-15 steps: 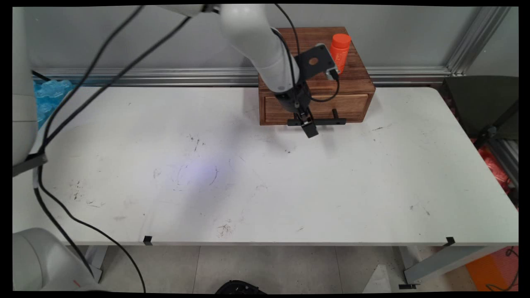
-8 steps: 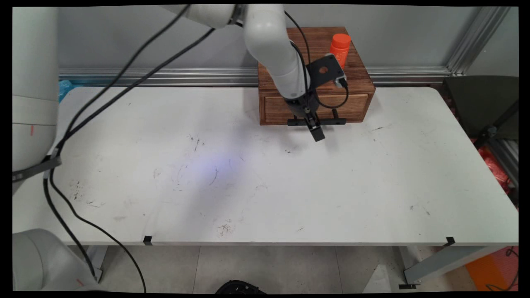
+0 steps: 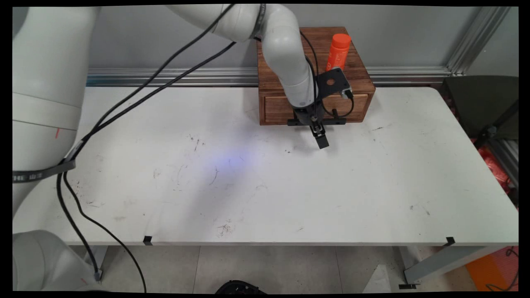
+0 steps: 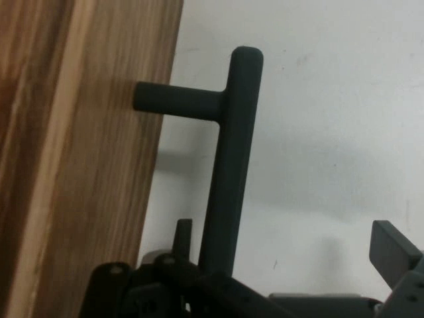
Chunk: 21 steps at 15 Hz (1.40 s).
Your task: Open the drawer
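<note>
A brown wooden drawer box (image 3: 356,80) stands at the back of the white table (image 3: 248,186), its drawer front (image 3: 275,108) facing the near side. A black bar handle (image 3: 337,121) juts out from the drawer on short posts. An orange bottle (image 3: 338,51) stands on top of the box. My gripper (image 3: 319,138) hangs at the middle of the handle, pointing down at the table. In the hand view the handle bar (image 4: 228,165) runs between my open gripper (image 4: 288,238) fingers, close to the left finger (image 4: 182,232) and well apart from the right finger (image 4: 394,246). The wooden front (image 4: 73,165) fills the left.
An aluminium rail (image 3: 165,76) runs along the wall behind the table. Black cables (image 3: 124,97) hang from the arm over the table's left half. A dark chair (image 3: 484,103) stands off the right end.
My gripper has slid right along the drawer front and dropped lower, toward the table's near side, to the middle of the handle. The drawer box and bottle have not moved.
</note>
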Motion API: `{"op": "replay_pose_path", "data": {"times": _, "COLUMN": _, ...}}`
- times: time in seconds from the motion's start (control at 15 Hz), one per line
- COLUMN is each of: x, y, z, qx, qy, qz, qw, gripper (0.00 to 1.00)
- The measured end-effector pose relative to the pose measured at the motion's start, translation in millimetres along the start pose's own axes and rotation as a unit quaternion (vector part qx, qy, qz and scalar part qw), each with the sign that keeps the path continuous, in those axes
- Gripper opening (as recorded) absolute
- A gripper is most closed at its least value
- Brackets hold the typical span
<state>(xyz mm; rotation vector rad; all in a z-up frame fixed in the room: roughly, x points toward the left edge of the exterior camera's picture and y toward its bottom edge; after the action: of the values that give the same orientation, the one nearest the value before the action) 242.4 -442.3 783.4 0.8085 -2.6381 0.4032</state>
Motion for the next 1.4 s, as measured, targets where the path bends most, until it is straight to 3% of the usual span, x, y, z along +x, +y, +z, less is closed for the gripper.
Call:
{"op": "replay_pose_path", "data": {"times": 0.47, "x": -1, "y": 6, "z": 8, "qx": -0.012, "qy": -0.008, "qz": 0.017, "qw": 0.9998, "gripper": 1.00}}
{"op": "replay_pose_path", "data": {"times": 1.4, "x": -21, "y": 64, "z": -8, "qx": -0.051, "qy": -0.022, "qz": 0.049, "qw": 0.9973, "gripper": 1.00}}
